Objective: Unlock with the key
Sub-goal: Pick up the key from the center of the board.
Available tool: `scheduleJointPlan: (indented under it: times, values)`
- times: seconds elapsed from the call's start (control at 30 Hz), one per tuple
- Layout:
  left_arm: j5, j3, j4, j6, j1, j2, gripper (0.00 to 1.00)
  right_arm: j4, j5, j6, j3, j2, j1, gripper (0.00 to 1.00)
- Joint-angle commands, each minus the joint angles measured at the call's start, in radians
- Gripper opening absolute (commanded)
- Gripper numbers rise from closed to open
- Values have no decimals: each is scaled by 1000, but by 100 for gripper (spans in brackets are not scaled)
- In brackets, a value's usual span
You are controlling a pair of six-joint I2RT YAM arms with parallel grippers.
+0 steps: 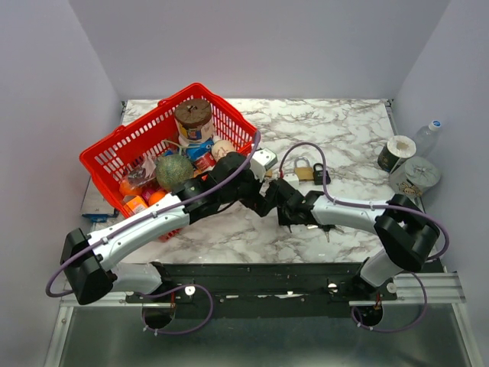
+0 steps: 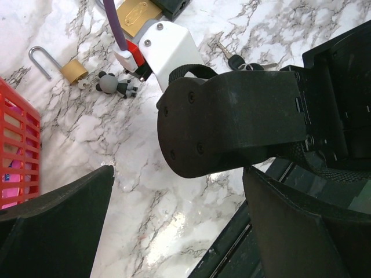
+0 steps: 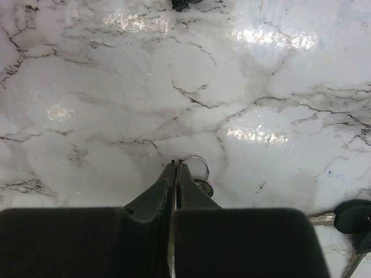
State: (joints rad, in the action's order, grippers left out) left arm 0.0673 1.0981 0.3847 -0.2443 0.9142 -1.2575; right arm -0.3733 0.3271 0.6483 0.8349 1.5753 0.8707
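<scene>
Toward the table's [image 1: 359, 130] near edge, overhead, the right gripper [image 1: 285, 212] is hovering low, the brass padlock [image 1: 303, 170] lying beyond. Left wrist: the left gripper [image 2: 179, 185] is hanging released. Right wrist: jaws are clenching at the key ring [image 3: 196, 165], hold uncertain; pickup is underway, calling next for a checked lift.

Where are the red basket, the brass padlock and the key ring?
red basket [image 1: 137, 124], top view, left rim.
brass padlock [image 1: 305, 174], top view, its body.
key ring [image 3: 195, 157], right wrist view, ring's top arc.
</scene>
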Motion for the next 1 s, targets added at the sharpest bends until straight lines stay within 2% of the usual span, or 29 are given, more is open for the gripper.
scheduleJointPlan:
  times: [0.0,0.27,0.4,0.53,0.8,0.97]
  values:
    - [-86,-14,-89,-12,-5,32,99,-41,44,22,-25,-29,27,3]
    - [-95,-23,-105,-9,-5,50,99,-3,9,43,-49,-101,25,1]
    - [-93,-43,-130,-3,-5,75,99,19,-10,53,-63,-199,22,1]
    - [-70,-67,-176,10,-6,116,99,37,-33,53,-66,-364,14,1]
    - [86,-161,-345,43,-12,234,99,129,-129,36,-40,-673,8,1]
    - [233,-204,-421,57,-43,285,99,149,-224,30,4,-768,5,1]
